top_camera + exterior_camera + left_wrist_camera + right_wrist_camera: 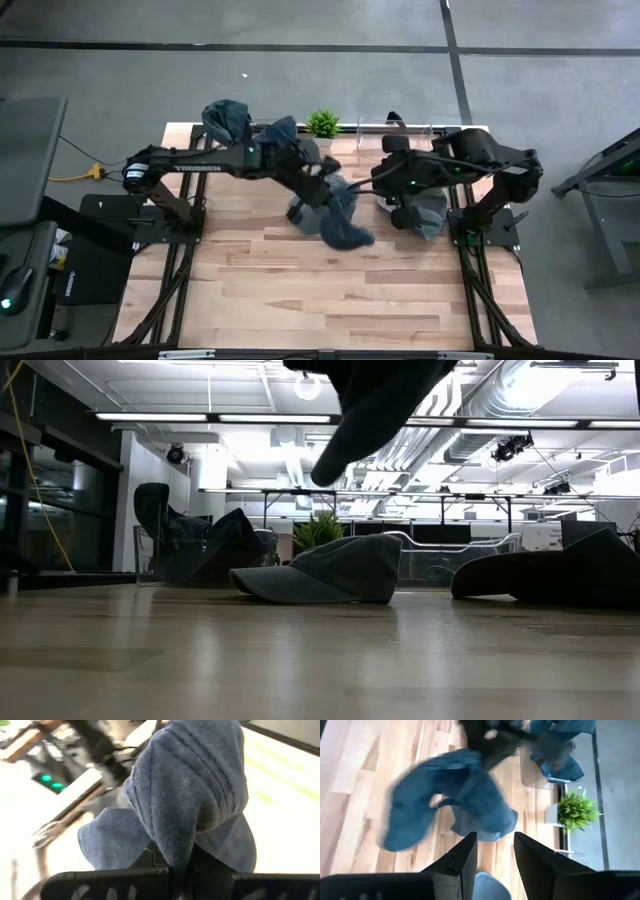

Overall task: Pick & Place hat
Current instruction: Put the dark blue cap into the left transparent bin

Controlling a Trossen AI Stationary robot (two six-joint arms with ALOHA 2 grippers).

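My left gripper point(328, 197) is over the middle of the table, shut on a blue-grey hat point(346, 228) that fills the left wrist view point(190, 795). In the low view that hat point(385, 395) hangs in from the top, clear of the wood. A second grey hat point(330, 570) rests on its brim and crown on the table just behind it point(303, 210). My right gripper point(495, 852) is open, above a third grey hat point(430, 215) on the table's right side. My left gripper pinches a fold of the hat's cloth point(172, 852) between its two fingers. The rest of the hat bulges out past the fingers. The hat point(350, 450) is lifted clear of the table and hangs slack below the gripper.
A pile of more hats point(228, 120) lies at the far left corner, beside a small green plant point(323, 122) and a clear stand point(395, 135) on the far edge. The near half of the table point(320, 300) is bare wood.
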